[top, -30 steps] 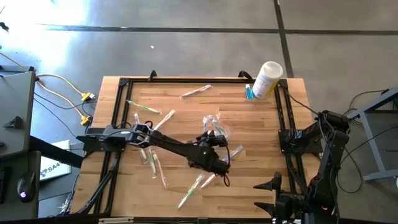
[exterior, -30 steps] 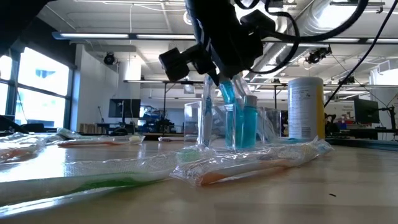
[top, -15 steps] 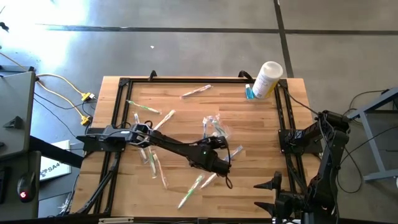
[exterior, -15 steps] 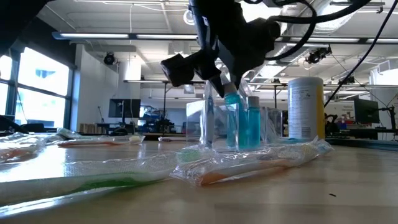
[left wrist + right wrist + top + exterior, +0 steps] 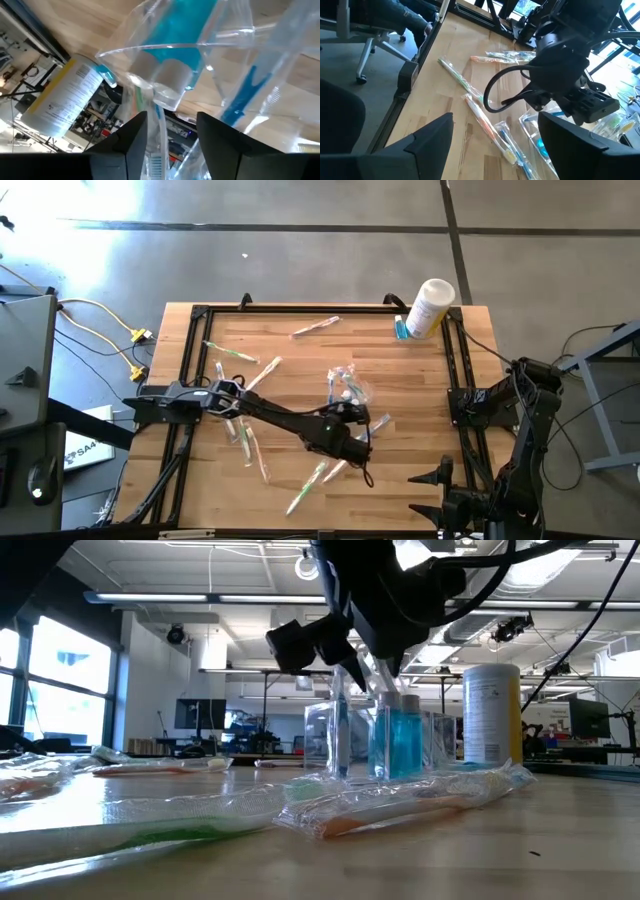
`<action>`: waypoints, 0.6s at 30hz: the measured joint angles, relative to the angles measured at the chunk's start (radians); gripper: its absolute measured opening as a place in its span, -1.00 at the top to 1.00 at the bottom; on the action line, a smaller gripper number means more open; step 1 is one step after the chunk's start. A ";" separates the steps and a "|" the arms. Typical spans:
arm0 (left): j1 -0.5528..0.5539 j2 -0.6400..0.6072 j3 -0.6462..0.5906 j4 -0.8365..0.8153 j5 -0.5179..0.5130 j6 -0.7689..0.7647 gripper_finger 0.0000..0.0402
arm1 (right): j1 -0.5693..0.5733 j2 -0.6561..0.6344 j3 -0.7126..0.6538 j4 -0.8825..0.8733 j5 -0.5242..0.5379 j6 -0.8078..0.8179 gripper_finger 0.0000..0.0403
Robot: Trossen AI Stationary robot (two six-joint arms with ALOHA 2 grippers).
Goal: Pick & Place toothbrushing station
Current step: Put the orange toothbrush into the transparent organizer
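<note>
Box: clear stiff box (image 5: 345, 388) mid-table looked light, slippery; best pinched at rim.
Claw: left gripper (image 5: 352, 408) jaws parted astride it; right gripper (image 5: 432, 477) wide at near-right edge.

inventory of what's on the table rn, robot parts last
clear plastic box: one, clear, table centre, upright, holding teal tubes.
teal tubes: at least two, teal, upright inside the box.
wrapped toothbrushes: several, green, orange, white, scattered flat across the table.
white canister: one, white, far right corner.
small teal item: one, beside the canister.
table: one, light wood with black frame.
left gripper: dark, fingers apart, at the box's top.
right gripper: dark, open, parked at the table's near right edge.
</note>
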 joint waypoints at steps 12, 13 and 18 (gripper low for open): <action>-0.074 -0.036 0.002 0.019 -0.226 -0.011 0.14 | 0.000 0.000 0.000 0.000 -0.002 0.000 -0.41; -0.086 -0.044 0.002 0.010 -0.242 -0.052 0.14 | 0.000 0.000 0.000 0.000 -0.006 0.000 -0.41; -0.143 -0.109 0.002 -0.119 -0.251 -0.370 0.14 | 0.000 0.000 0.000 0.000 -0.023 0.004 -0.41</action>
